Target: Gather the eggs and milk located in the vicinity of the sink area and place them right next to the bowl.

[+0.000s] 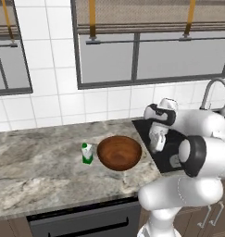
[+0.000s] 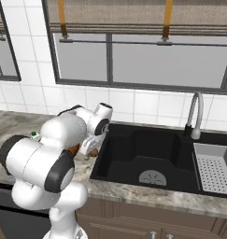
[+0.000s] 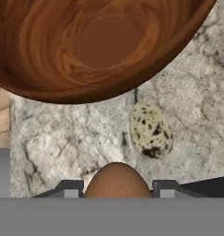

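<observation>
Your left base view looks forward and down from behind the arm, with the wide glossy brown wooden bowl (image 1: 119, 152) at frame centre on the grey marbled stone counter (image 1: 35, 171). Your right base view faces the same wall, centred on the black recessed sink (image 2: 147, 158); both share the sink's edge. Your hand view sits very close above the counter beside the bowl (image 3: 95, 46), probably pointing steeply down.

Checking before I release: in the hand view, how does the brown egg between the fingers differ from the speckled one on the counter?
The brown egg is plain, glossy brown; the speckled egg is pale cream with dark blotches. The brown egg sits between the gripper fingertips, while the speckled egg lies free on the marble counter. The speckled egg lies nearer the wooden bowl, just below its rim. Both are oval eggs, far smaller than the bowl.
</observation>
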